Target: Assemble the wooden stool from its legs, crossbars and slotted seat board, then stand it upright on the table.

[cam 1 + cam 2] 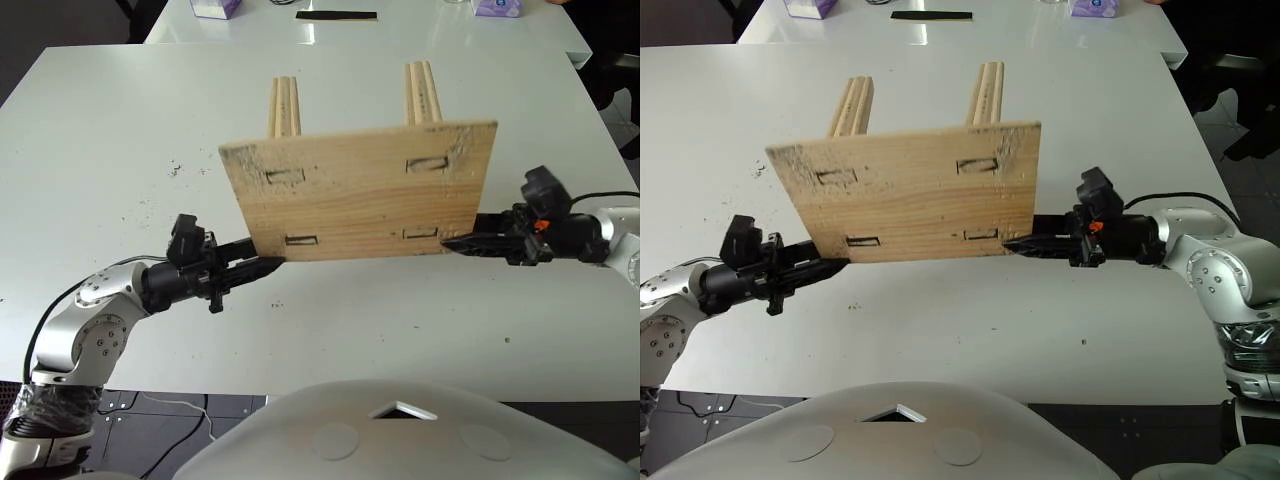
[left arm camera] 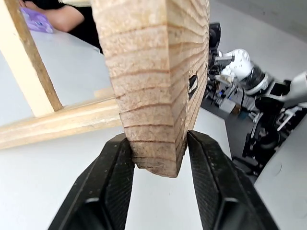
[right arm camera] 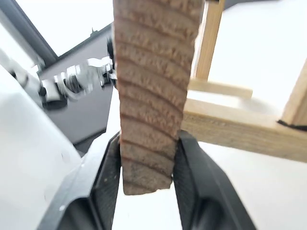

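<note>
The wooden stool is held tilted above the white table (image 1: 120,150), its slotted seat board (image 1: 360,190) facing me and its legs (image 1: 283,105) pointing away toward the far side. My left gripper (image 1: 262,267) is shut on the seat board's lower left corner, its pads (image 2: 117,179) clamping the board's edge (image 2: 153,115). On the opposite side my right gripper (image 1: 458,241) is shut on the lower right corner, with the end grain (image 3: 148,110) between its fingers (image 3: 108,187). Legs and a crossbar (image 3: 240,129) show behind the board.
Small dark specks lie on the table (image 1: 175,170) left of the stool. A second table at the back carries a purple-and-white box (image 1: 215,8), another box (image 1: 497,8) and a black strip (image 1: 336,15). Open tabletop lies in front of and beside the stool.
</note>
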`<state>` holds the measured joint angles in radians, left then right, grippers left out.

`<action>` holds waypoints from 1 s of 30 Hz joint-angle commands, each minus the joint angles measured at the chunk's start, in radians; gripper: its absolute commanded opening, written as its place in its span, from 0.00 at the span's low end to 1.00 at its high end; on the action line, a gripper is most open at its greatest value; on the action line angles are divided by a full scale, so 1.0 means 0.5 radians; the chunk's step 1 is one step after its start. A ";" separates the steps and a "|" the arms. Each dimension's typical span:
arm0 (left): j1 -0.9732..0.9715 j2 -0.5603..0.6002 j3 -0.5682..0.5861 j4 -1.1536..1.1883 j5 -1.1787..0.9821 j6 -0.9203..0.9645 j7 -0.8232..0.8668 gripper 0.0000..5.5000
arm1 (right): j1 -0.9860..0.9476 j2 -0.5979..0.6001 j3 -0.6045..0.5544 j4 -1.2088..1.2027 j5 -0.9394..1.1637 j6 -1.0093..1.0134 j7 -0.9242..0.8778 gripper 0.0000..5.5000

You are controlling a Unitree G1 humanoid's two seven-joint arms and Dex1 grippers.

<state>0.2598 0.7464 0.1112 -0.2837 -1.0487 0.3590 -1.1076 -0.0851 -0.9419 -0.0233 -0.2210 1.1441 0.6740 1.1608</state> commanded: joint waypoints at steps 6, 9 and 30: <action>-0.684 -0.962 0.078 -0.982 -1.561 -0.871 2.472 0.30 | -0.347 1.111 0.003 -0.870 1.656 -0.599 -2.116 0.25; -0.825 -1.017 0.134 -0.976 -1.590 -0.926 2.625 0.29 | -0.343 1.185 -0.008 -0.910 1.656 -0.597 -2.250 0.25; -0.755 -1.369 0.088 -0.818 -1.364 -0.823 3.673 0.24 | -0.393 1.654 -0.053 -0.610 1.518 -0.828 -3.845 0.24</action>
<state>-0.1433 0.0796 0.1220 -0.7055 -1.7627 -0.0324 0.7297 -0.3047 -0.1026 -0.0258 -0.5373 1.9488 0.2706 -0.7550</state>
